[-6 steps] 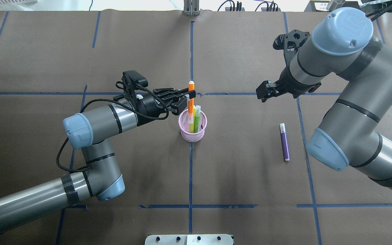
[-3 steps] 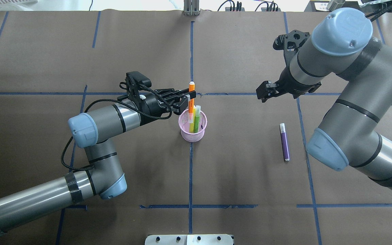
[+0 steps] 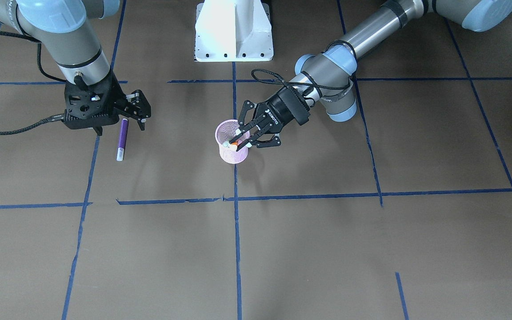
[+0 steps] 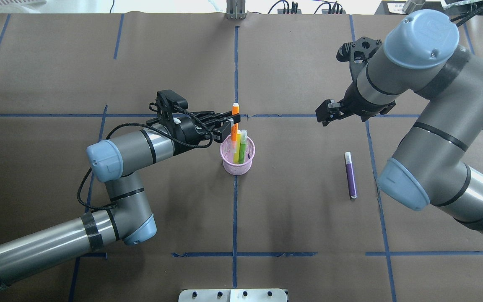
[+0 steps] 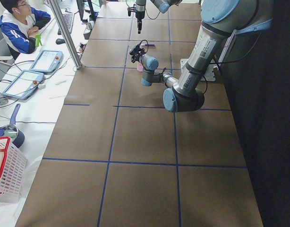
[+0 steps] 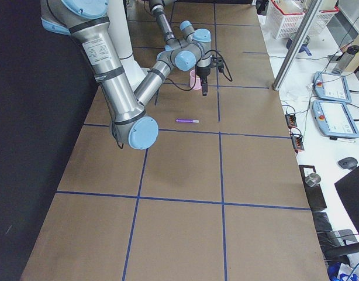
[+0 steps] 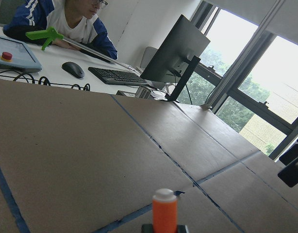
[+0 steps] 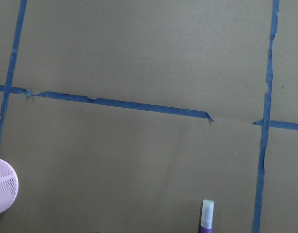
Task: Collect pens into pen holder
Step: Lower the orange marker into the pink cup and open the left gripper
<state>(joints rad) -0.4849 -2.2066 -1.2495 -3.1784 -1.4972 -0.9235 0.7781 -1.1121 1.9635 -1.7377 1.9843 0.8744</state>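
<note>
**Operator:** Start at your left. What have those jaws got?

**Robot:** My left arm (image 4: 141, 144) reaches in from 9 o'clock, and its jaws are clenched on the orange pen (image 4: 235, 115). The pen stands upright. Its lower end is down inside the pen holder (image 4: 237, 167) and most of its length is above the rim.

**Operator:** And the holder itself?

**Robot:** It stands mid-bench (image 4: 300, 218), on the blue tape line (image 4: 235, 209). My left jaws sit at about 12 o'clock from it, just above its rim. A green pen (image 4: 242, 149) stands inside, pale cap up.

**Operator:** Further right?

**Robot:** The purple pen (image 4: 351, 180) lies flat on the bench at 3 o'clock from the holder, well apart from it. Its pale cap points to 12 o'clock.

**Operator:** Your right jaws?

**Robot:** Released, holding nothing. They hang over the bench on my right arm (image 4: 413, 75), at about 11 o'clock from the purple pen and clear of it.
</note>
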